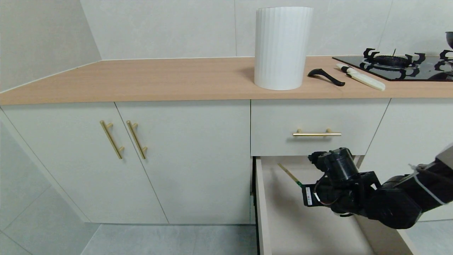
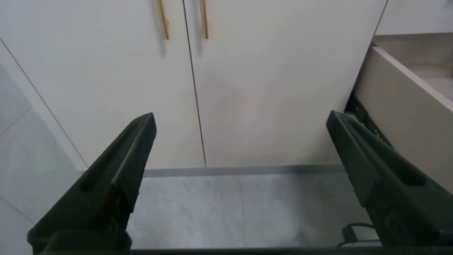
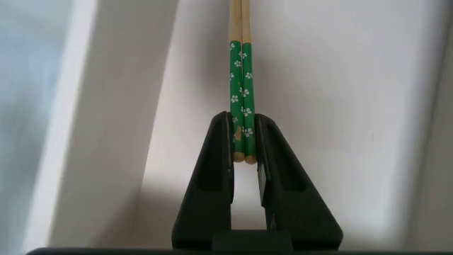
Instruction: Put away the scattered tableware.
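1. Bamboo chopsticks [image 3: 241,64], one pair, green flowered ends: being pinched at those ends by the right gripper [image 3: 244,119], which is pressing both sticks together. They are hanging over the open drawer [image 1: 260,198] at near right.
2. Handling, judged: light, stiff, smooth and round, so liable to be rolling or scissoring apart. Gripping across both sticks is suiting them.
3. Left gripper [image 2: 239,120]: hanging spread wide, holding nothing, facing the cabinet doors [image 2: 283,78] at left.
4. Knife [image 1: 361,77] and black utensil [image 1: 325,76]: lying on the counter [image 1: 159,78], far right.

Head view looks down on counter [image 1: 141,81]; both wrist views share its open drawer [image 1: 300,219]
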Robot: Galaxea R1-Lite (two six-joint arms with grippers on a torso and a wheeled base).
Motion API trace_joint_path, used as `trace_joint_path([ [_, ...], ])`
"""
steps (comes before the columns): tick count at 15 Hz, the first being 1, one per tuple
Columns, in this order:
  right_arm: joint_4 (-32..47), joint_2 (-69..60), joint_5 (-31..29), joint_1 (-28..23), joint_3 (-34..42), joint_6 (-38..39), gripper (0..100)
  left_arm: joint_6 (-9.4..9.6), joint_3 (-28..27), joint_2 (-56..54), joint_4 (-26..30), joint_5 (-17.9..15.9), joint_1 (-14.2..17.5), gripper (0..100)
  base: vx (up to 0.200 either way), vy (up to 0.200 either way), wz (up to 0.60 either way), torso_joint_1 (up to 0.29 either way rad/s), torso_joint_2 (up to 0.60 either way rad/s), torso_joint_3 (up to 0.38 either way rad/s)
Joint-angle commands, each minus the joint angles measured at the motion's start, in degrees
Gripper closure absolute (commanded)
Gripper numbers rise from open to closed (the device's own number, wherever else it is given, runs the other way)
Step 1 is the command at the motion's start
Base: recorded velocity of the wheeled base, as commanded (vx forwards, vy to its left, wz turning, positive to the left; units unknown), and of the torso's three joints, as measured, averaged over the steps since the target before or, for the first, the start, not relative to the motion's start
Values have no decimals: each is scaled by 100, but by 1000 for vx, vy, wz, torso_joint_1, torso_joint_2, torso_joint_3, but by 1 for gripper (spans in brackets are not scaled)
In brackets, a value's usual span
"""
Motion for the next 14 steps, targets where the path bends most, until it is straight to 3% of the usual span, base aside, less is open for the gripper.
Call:
trace_joint_path([
  [1,-222,624,-78,30,-14,80,100,-1,0,2,-1,-2,-1,0,0,0,0,0,0,0],
  [14,-627,1828,-368,250,-85,54,100,-1,0,2,-1,-2,-1,0,0,0,0,0,0,0],
])
